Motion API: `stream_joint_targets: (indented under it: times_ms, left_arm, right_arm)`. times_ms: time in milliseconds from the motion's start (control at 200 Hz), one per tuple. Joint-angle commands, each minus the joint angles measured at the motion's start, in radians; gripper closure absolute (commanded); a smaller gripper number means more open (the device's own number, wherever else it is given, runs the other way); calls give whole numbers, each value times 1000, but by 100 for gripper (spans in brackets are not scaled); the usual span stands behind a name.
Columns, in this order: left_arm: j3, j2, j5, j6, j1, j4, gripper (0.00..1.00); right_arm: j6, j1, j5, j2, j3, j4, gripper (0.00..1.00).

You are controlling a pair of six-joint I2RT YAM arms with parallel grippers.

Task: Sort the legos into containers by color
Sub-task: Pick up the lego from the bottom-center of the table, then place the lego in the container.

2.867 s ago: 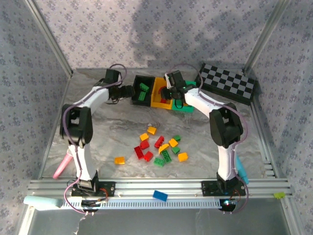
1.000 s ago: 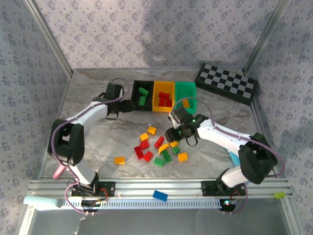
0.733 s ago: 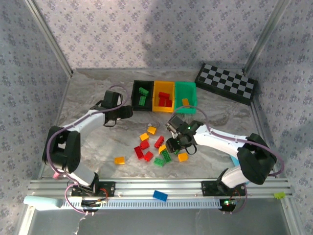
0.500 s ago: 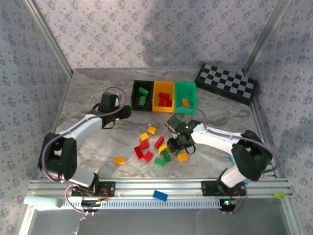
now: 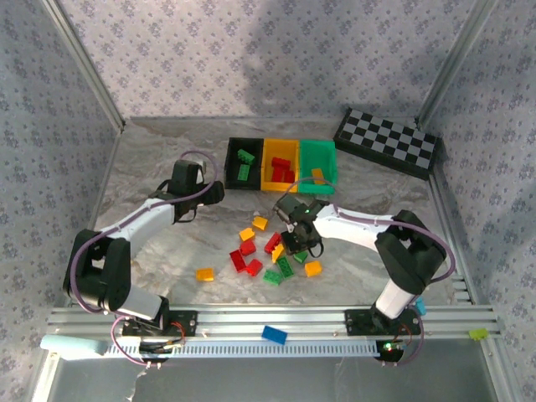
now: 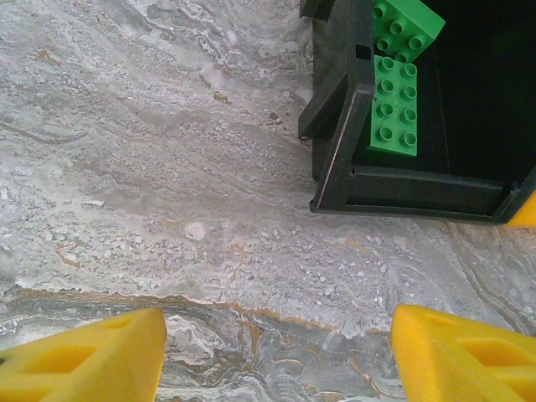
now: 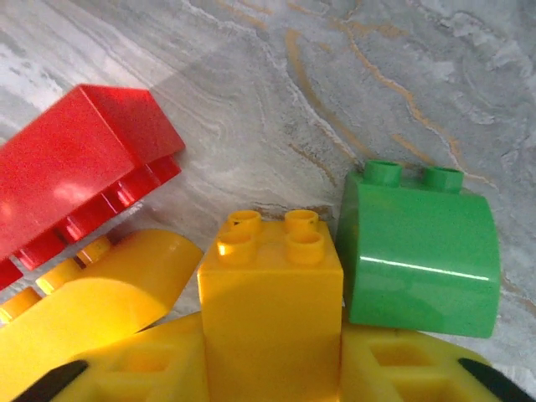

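Red, yellow-orange and green legos lie scattered mid-table. My right gripper is down among them, shut on a small yellow brick held between its yellow fingers. A green curved brick touches that brick's right side, and a red brick lies to its left. The black bin, yellow bin and green bin stand in a row at the back. My left gripper is open just left of the black bin, which holds green bricks.
A checkered board lies at the back right. One orange brick sits apart, left of the pile. A blue brick rests on the front rail. Bare marbled table spreads on the left.
My right gripper came down from the bins to the pile and shut on the yellow brick. My left gripper drew back a little from the black bin.
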Motion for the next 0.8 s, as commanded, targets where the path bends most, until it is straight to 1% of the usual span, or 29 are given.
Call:
stream_joint_targets:
  times_ms: [0,195,290,385,505,560,640,795]
  left_arm:
    - [-14,-34,8,14,3,19,29]
    - [-14,-27,11,12,3,16,29]
    - [-18,-32,9,9,2,16,28]
    - [-29,-39,19,2,2,23,28]
    - [-34,-42,25,0,2,19,29]
    - [-33,-49,30,-1,2,13,29]
    - [-36,-61,45,1,-1,12,29]
    - [-39,-74,64,4,-13,16,29]
  right_arm:
    - [-8,-4,17,-17,29,-27,66]
    - [-34,-22,12,-123,89,-64,67]
    - [-48,-73,8,-152,138,-60,67]
    - [-63,-171,20,-151,164,-3,67]
    - [-47,-292,60,-86,184,102,67]
    - [-51,-332,91,-41,232,137,67]
    - [-71,-369,123,35,273,191,67]
    - [-104,-409,156,177,409,195,67]
